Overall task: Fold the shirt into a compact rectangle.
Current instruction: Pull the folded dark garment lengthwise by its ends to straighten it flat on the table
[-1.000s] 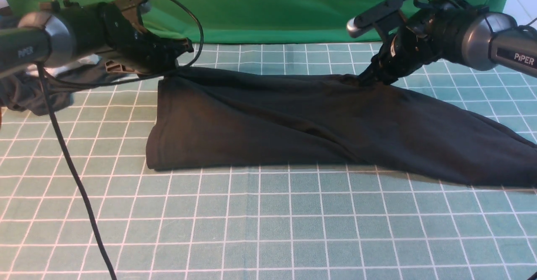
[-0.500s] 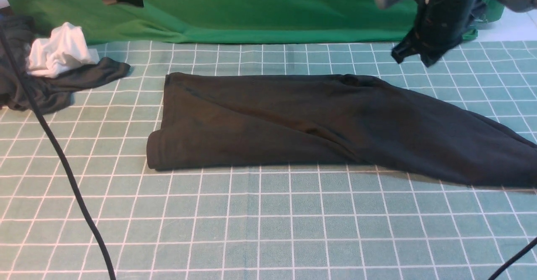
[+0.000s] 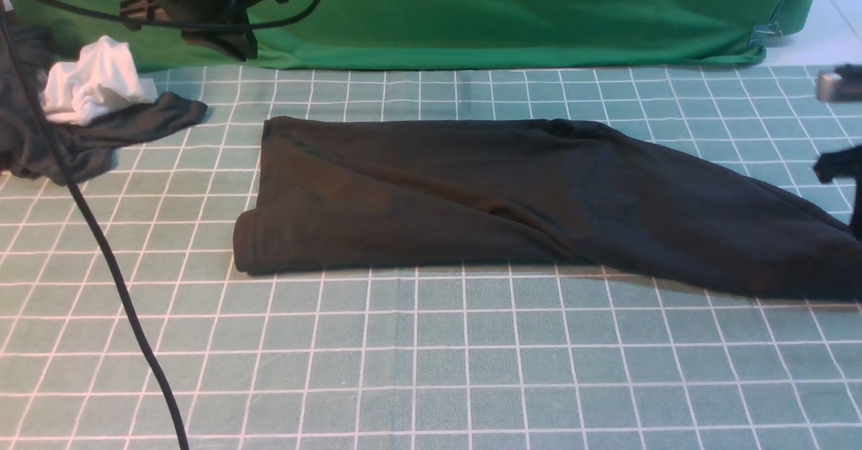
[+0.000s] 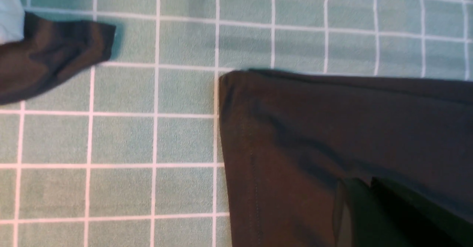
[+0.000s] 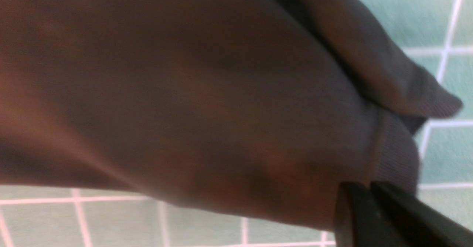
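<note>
The shirt (image 3: 471,194) lies at the middle of the tabletop (image 3: 431,369), folded into a long black band of soft, matte jersey. Its 9 o'clock end is squared off, with a stitched hem (image 4: 255,188) and a rolled near corner. Toward 3 o'clock it narrows and slants nearer, ending in a ribbed cuff (image 5: 391,158) lying on the grid-printed teal cover.

The left pincer (image 3: 259,15) hangs high at 11 o'clock, clear of the cloth. The right pincer (image 3: 838,167) shows only as a blurred dark piece at 3 o'clock, just over the sleeve end. In both wrist views the dark fingers (image 4: 399,217) (image 5: 391,217) overlap in one corner, so I cannot tell how far either is open; neither visibly holds cloth.

At 10 o'clock a grey garment (image 3: 101,137) is bunched with a crumpled white cloth (image 3: 94,86). A black cable (image 3: 114,275) hangs across at 8 o'clock.
</note>
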